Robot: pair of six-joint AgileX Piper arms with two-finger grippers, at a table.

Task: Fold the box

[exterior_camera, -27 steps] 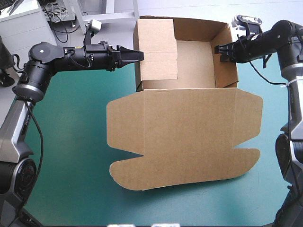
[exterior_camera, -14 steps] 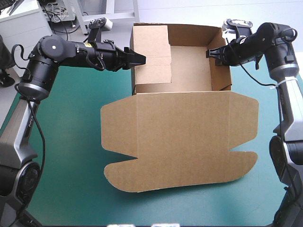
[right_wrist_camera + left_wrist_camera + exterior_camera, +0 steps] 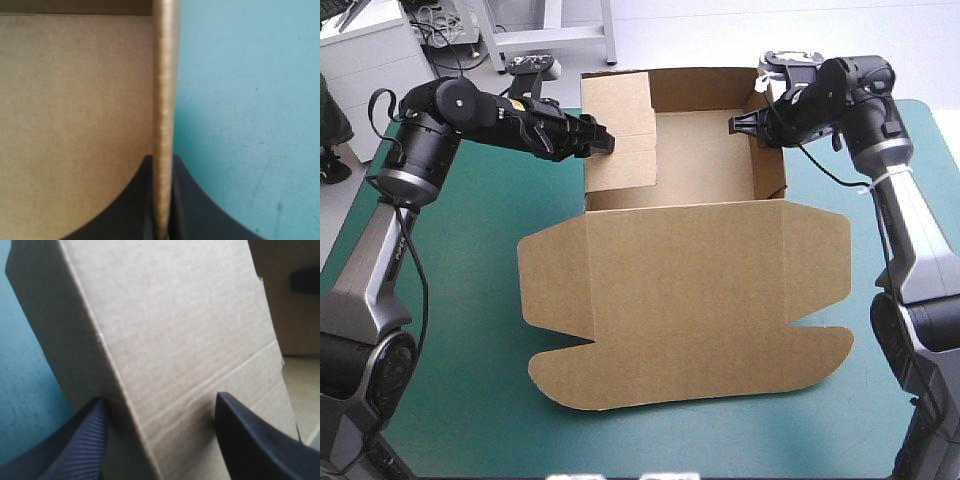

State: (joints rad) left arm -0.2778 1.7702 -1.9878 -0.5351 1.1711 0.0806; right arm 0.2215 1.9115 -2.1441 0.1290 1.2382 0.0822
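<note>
High view: box (image 3: 680,290) has slid left since earlier, tray at far middle of the table (image 3: 450,330), lid flat nearside. Left gripper (image 3: 607,143) fingers spread, straddling the left wall; right gripper (image 3: 737,125) clamped on the right wall.

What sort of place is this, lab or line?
Probably a robot lab bench: the left gripper and right gripper work a single brown box on a table with a teal-green cover.
</note>
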